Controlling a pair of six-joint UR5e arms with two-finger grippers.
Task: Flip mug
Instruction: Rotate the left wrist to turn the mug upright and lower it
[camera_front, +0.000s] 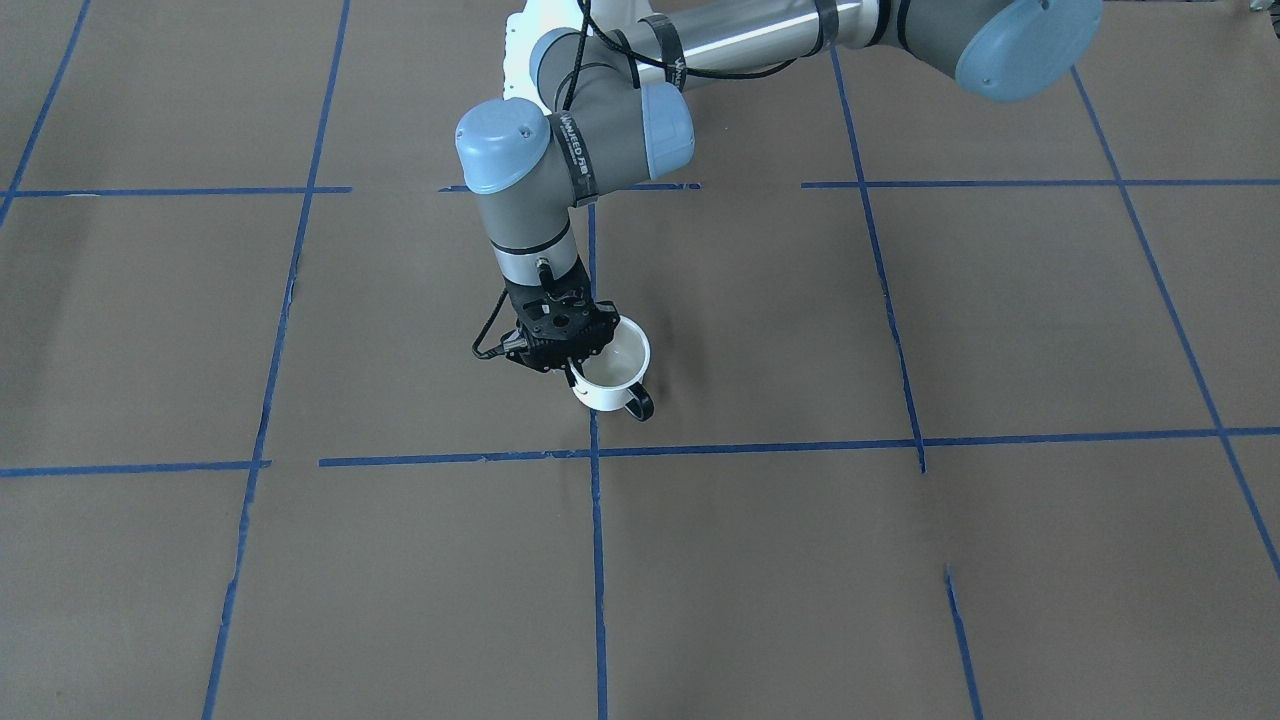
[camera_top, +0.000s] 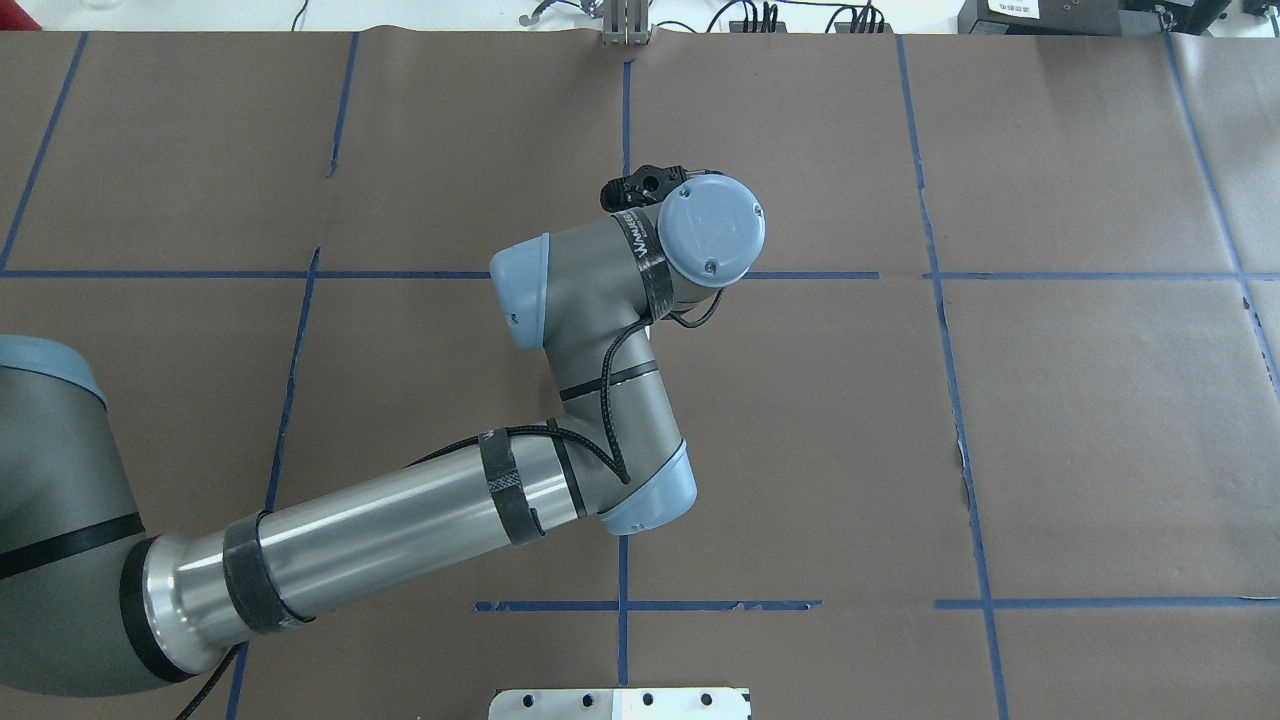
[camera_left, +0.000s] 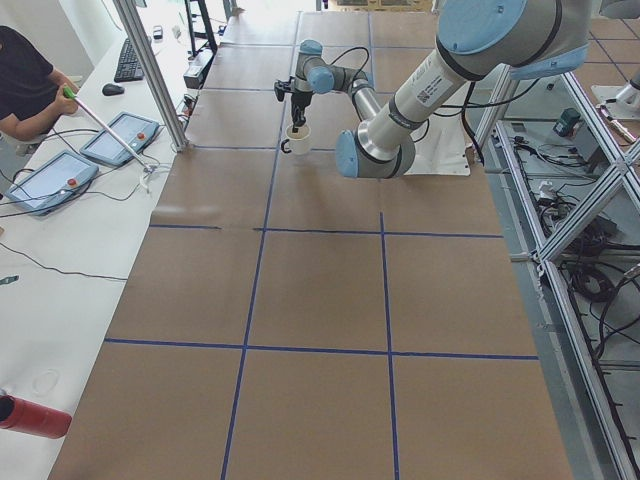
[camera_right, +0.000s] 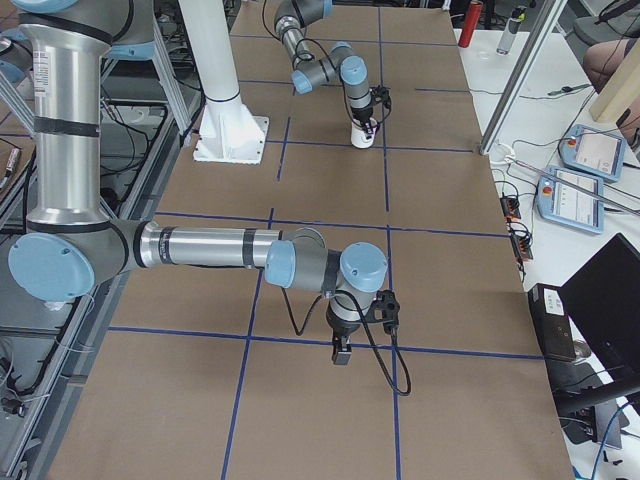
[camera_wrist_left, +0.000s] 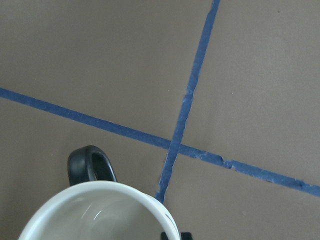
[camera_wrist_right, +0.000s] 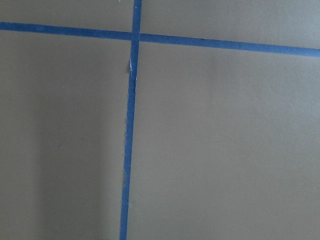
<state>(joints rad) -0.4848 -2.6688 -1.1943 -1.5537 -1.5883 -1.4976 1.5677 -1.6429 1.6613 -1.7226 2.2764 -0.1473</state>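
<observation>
L gripper (camera_front: 578, 374) is on the mug (camera_front: 620, 362). It comes down at a slight tilt and the fingers look pinched across the wall at the rim, one in, one out afaict. So it's grasping the mug by a side-wall pinch, not by the handle (camera_front: 639, 402).

Mug is on the table (camera_front: 900, 560), near a tape cross (camera_front: 594, 452), on the robot side of it. Can't tell if the base touches the paper or hangs just above.

Mug axis is vertical, mouth up, and the inside looks empty in the wrist cam. Mug body sits to the robot's left of the wrist. Handle points away from the base, toward the operator side, approx a quarter turn round the rim from the pinch.

R gripper (camera_right: 341, 352) is well apart, pointing down high above the table. Open or closed: can't tell. L is the nearer arm by far.

Imo if the goal is mouth down, next move = lift clear, then roll the wrist about a horizontal axis thru the pinch. Needs clearance, and the thin wall could slip.
</observation>
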